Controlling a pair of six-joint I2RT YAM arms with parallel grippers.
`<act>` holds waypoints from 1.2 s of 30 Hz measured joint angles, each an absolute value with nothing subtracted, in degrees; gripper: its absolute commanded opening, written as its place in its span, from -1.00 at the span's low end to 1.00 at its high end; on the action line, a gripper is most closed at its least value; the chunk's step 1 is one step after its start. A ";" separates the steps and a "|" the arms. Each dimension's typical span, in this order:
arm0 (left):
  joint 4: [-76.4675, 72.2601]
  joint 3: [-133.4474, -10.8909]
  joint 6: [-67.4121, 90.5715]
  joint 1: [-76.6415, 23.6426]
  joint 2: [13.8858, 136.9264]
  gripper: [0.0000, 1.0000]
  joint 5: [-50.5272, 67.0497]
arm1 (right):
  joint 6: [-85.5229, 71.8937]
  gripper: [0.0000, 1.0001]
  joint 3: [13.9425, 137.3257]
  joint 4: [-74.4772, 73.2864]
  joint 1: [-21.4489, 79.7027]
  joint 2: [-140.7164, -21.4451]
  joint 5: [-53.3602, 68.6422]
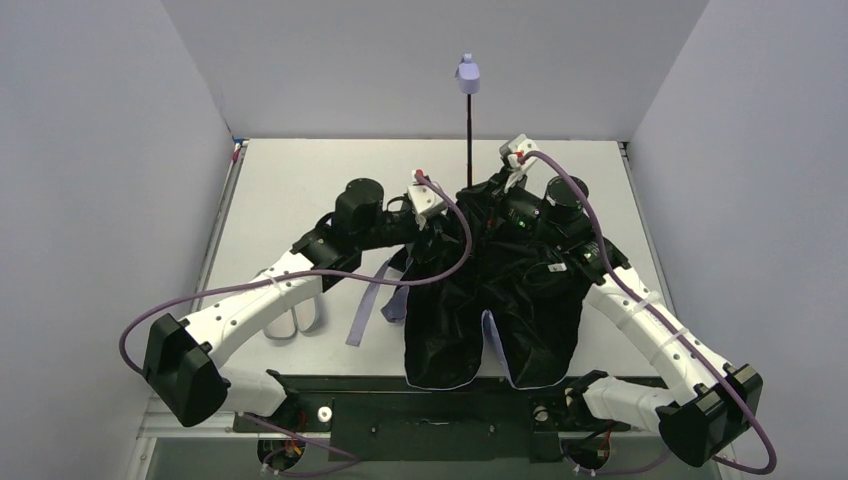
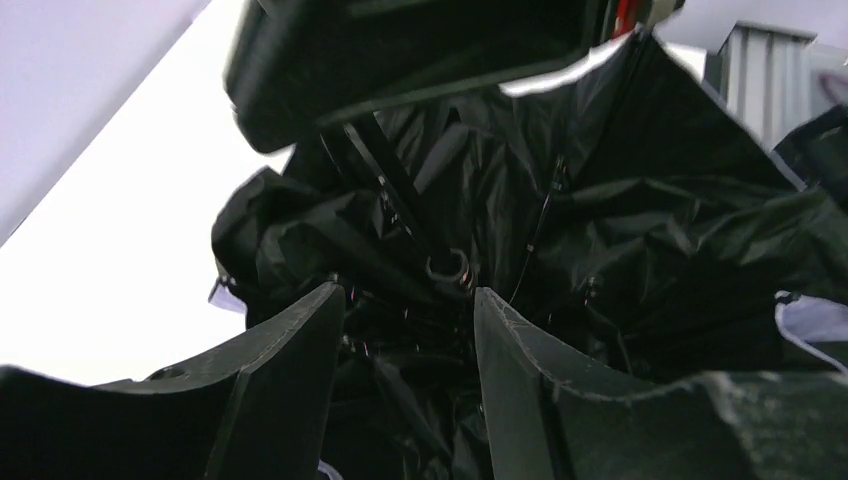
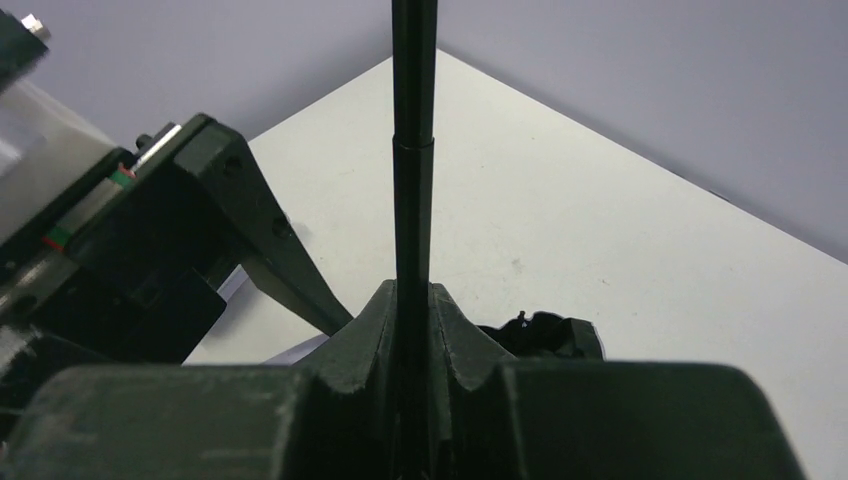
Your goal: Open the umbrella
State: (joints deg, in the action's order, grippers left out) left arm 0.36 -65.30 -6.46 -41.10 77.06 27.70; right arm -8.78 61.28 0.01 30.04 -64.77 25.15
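The umbrella (image 1: 490, 300) is held up half unfolded above the table, its black lining up and a pale lavender edge at the near hem. Its thin black shaft (image 1: 469, 140) runs away from me to the small lavender handle (image 1: 467, 75). My right gripper (image 3: 413, 300) is shut on the shaft (image 3: 413, 150), which rises straight out from between the fingertips. My left gripper (image 2: 410, 305) is open just before the crumpled lining (image 2: 620, 230); ribs and the runner ring (image 2: 448, 268) show in the gap between the fingers (image 2: 300, 370). In the top view both grippers' tips are lost against the black fabric.
A lavender strap (image 1: 365, 310) and a whitish pouch (image 1: 295, 320) lie left of the canopy, under the left arm. White walls close in the table (image 1: 300, 190) on three sides. The left gripper's body (image 3: 150, 230) sits close beside the right one.
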 measured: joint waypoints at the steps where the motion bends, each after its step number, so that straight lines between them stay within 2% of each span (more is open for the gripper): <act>1: 1.50 -65.30 -7.60 -41.71 77.10 -0.05 27.11 | -8.62 -1.00 61.34 -0.01 30.04 -64.77 24.77; 12: 8.78 -57.34 -15.25 -42.50 77.87 -0.16 16.10 | -8.23 -1.00 65.23 -0.08 28.16 -64.75 23.79; 17: 11.09 -53.01 -16.19 -39.09 77.87 -0.17 12.86 | -8.45 -1.00 65.98 -0.16 25.50 -64.34 24.80; 22: 11.27 -51.68 -15.55 -30.96 77.84 -0.05 14.22 | -9.17 -1.00 65.98 -0.56 23.97 -63.70 25.74; 27: 8.84 -52.27 -14.00 -27.14 76.27 0.32 18.65 | -9.72 -1.00 65.98 -0.47 24.01 -63.51 25.96; 29: 7.64 -54.72 -12.03 -27.18 75.99 0.37 21.39 | -9.72 -1.00 65.98 -0.49 24.27 -63.48 25.93; 33: 1.15 -62.59 -6.35 -27.90 75.99 0.37 26.85 | -9.74 -1.00 65.98 -0.47 25.52 -63.48 25.43; 36: -4.47 -68.12 -3.60 -30.48 76.09 0.26 29.21 | -10.17 -1.00 65.98 -0.12 26.68 -63.51 24.75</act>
